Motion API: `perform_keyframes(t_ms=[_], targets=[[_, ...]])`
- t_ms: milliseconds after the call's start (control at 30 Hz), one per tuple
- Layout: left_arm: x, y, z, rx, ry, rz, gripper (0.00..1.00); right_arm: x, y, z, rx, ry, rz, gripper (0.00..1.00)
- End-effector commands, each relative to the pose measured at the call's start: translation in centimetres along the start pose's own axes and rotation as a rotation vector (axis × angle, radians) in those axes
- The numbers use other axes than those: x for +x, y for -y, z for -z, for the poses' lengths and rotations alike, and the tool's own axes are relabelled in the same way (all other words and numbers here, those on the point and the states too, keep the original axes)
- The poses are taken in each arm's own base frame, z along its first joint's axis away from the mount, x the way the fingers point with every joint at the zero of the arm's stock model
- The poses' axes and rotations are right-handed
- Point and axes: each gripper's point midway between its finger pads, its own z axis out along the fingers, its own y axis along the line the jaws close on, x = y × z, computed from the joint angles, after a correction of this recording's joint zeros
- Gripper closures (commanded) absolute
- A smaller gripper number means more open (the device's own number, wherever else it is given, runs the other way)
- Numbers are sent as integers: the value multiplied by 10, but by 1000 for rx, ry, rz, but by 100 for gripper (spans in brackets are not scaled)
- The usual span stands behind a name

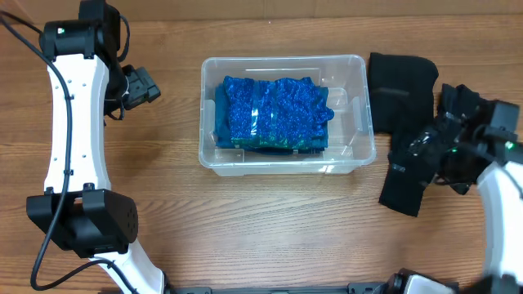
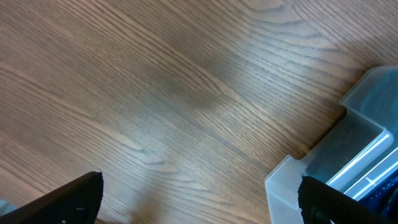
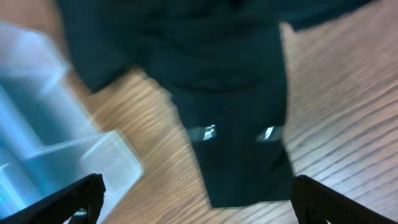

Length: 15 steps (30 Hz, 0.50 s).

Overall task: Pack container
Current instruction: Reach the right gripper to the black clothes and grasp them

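The container [image 1: 283, 167] sits left of the right gripper [image 3: 196, 194], not touching.

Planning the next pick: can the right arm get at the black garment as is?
Likely yes: right gripper hangs open over the black garment, which lies uncovered on the table beside the bin.

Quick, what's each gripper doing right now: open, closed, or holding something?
Left gripper: open, empty.
Right gripper: open, empty, over the black garment.
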Motion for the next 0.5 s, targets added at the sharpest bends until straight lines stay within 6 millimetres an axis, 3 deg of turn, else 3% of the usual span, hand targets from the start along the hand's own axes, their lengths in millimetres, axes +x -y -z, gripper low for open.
perform_keyframes(t_ms=[0, 67, 133, 467], targets=[[1, -3, 6, 0, 16, 19, 0, -7, 23, -27, -85, -129, -90, 0], [1, -3, 6, 0, 16, 19, 0, -6, 28, -43, -138, -178, -96, 0], [1, -3, 6, 0, 16, 19, 0, 0, 35, -72, -139, -222, -111, 0], [1, -3, 6, 0, 16, 19, 0, 15, 37, -99, -142, -251, -103, 4]])
